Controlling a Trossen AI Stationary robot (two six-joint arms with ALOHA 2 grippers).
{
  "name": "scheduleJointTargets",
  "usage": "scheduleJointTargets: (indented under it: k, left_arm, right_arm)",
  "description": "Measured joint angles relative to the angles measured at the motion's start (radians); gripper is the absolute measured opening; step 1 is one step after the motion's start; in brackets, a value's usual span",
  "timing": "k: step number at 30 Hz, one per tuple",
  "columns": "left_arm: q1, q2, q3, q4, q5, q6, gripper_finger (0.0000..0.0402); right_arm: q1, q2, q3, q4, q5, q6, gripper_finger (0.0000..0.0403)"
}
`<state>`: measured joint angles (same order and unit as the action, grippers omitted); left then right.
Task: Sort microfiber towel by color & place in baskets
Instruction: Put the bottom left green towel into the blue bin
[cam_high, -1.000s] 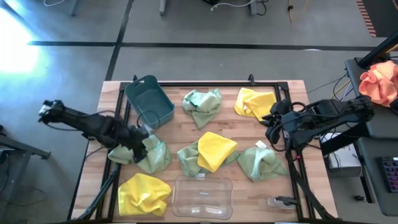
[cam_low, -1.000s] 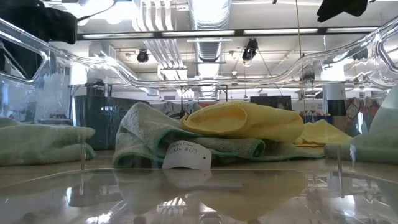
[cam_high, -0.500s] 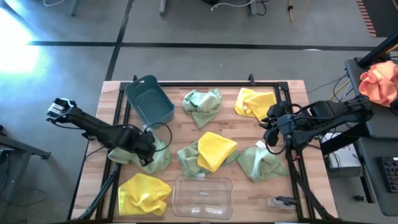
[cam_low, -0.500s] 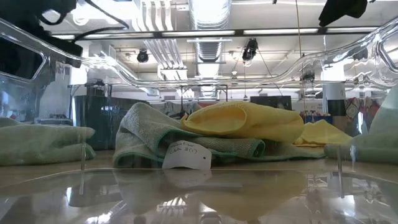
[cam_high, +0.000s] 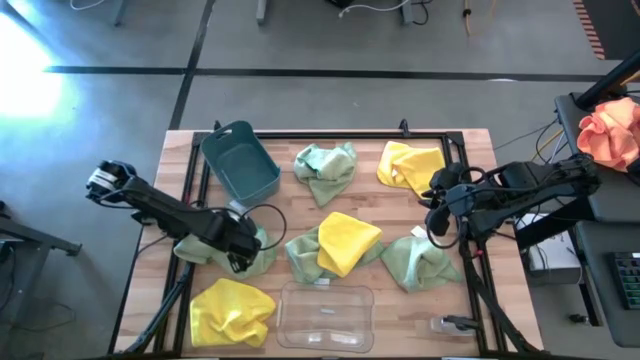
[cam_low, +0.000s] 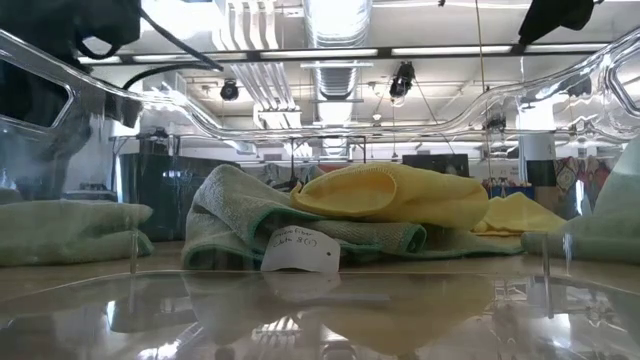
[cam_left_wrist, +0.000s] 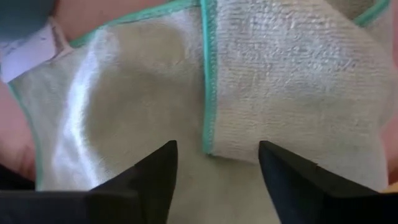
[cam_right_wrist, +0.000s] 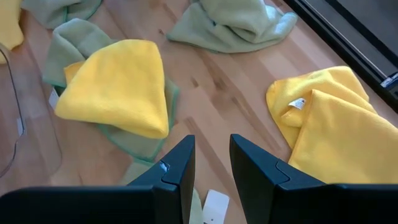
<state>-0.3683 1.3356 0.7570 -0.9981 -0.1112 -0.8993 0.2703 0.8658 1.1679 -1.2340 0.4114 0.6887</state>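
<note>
Half a sec on, my left gripper (cam_left_wrist: 214, 163) has dropped onto the sage towel (cam_left_wrist: 292, 81), fingers apart, grab imminent. Right gripper (cam_right_wrist: 211, 163) waits over tabletop (cam_right_wrist: 214, 93), fingers slightly apart.

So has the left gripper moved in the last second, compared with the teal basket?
Yes. In the high view the left gripper has dropped, with hardly any sideways shift from the teal basket, and sits open over the green towel.

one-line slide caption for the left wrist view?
Left gripper open just above a pale green microfiber towel, fingers straddling its teal-stitched edge.
</note>
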Motion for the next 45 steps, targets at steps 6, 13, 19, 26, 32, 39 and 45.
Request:
scheduleJointTargets:
  k: [6, 13, 19, 26, 32, 39, 45]
  left_arm:
    - [0.0, 0.041, 0.0, 0.085, 0.022, 0.0, 0.0261]
    - [0.0, 0.118, 0.0, 0.136, 0.025, 0.0, 0.0296]
    - [0.003, 0.184, 0.002, 0.141, 0.053, 0.004, 0.0308]
    - [0.003, 0.241, 0.007, 0.145, 0.058, -0.014, 0.03]
    - [0.003, 0.246, 0.006, 0.157, 0.062, -0.038, 0.025]
    - [0.003, 0.226, 0.002, 0.169, 0.056, -0.057, 0.0168]
    - [0.003, 0.201, -0.002, 0.189, 0.052, -0.09, 0.0105]
  right_arm:
    - [0.0, 0.0, 0.0, -0.022, 0.0, -0.009, 0.0093]
    - [0.0, -0.001, 0.0, -0.062, 0.0, -0.009, 0.0093]
    - [0.0, -0.001, 0.0, -0.082, 0.0, -0.012, 0.0093]
    - [0.0, -0.001, 0.0, -0.098, 0.0, -0.011, 0.0093]
    - [0.0, -0.001, 0.0, -0.097, 0.0, -0.009, 0.0093]
    - [0.0, -0.001, 0.0, -0.097, 0.001, -0.009, 0.0093]
    - [0.0, -0.001, 0.0, -0.097, 0.008, -0.009, 0.0093]
